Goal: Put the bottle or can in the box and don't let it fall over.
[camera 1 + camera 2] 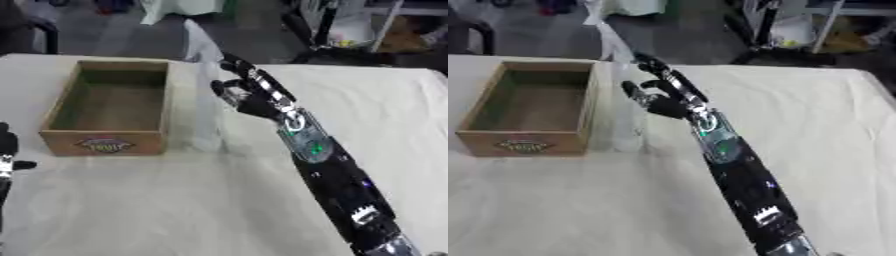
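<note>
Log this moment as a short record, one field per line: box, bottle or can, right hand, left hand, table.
box: open wooden box, label on its near wall, inside looks empty, standing on the left part of the table
bottle or can: a faint clear upright shape beside the box, by the right hand; cannot tell for sure what it is
right hand: right hand stretched out to the box's right, fingers apart and mostly straight, not over the box
left hand: left hand at the left edge, low, idle
table: table covered with a pale cloth
</note>
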Controlling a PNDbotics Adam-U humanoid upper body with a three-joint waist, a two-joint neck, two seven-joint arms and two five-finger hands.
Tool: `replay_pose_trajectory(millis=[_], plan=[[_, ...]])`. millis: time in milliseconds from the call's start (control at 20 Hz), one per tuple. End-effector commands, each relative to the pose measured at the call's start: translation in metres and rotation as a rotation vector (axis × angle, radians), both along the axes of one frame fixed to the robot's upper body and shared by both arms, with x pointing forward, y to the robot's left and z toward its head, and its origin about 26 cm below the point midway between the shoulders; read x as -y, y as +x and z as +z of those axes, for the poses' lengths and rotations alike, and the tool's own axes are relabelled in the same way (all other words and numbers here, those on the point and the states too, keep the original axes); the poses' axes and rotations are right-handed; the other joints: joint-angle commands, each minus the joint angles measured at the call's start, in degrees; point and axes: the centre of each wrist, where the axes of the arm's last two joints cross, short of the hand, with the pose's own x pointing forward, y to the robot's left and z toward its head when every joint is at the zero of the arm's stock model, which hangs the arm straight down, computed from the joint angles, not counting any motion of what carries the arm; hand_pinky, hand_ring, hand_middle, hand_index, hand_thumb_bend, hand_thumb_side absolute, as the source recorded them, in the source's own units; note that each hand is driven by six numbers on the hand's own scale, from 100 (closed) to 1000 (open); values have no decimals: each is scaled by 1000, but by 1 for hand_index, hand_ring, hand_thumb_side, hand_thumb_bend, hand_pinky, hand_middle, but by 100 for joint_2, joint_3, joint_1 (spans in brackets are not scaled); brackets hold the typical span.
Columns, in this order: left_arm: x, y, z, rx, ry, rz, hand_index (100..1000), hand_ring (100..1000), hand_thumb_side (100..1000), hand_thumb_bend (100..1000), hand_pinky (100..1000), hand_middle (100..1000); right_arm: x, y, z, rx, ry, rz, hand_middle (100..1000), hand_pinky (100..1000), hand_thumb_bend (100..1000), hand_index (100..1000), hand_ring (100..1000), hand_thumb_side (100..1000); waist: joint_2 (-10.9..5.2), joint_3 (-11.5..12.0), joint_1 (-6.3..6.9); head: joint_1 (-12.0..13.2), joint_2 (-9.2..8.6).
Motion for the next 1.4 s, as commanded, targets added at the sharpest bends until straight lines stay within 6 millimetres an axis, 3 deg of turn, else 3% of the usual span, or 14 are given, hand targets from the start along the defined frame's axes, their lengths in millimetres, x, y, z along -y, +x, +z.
replay_pose_trajectory(millis=[50,500,1000,1400], plan=[[3,2,11,37,10,-21,863,1000,721,401,576,898,0,5,18,49,1,-10,1000,817,290,1000,1000,546,-26,50,8,-82,-89],[6,4,14,47,14,-37,864,1000,720,402,576,899,-3,10,41,103,20,1,1000,814,286,1000,1000,548,38,313,-81,-333,-215],[7,5,15,47,16,-43,864,1000,720,403,576,899,-8,12,63,148,32,47,985,791,269,1000,988,541,47,430,-136,-468,-270],[6,5,15,47,16,-40,864,1000,720,402,577,899,-2,13,60,134,11,31,963,775,198,1000,966,484,45,424,-145,-487,-299]])
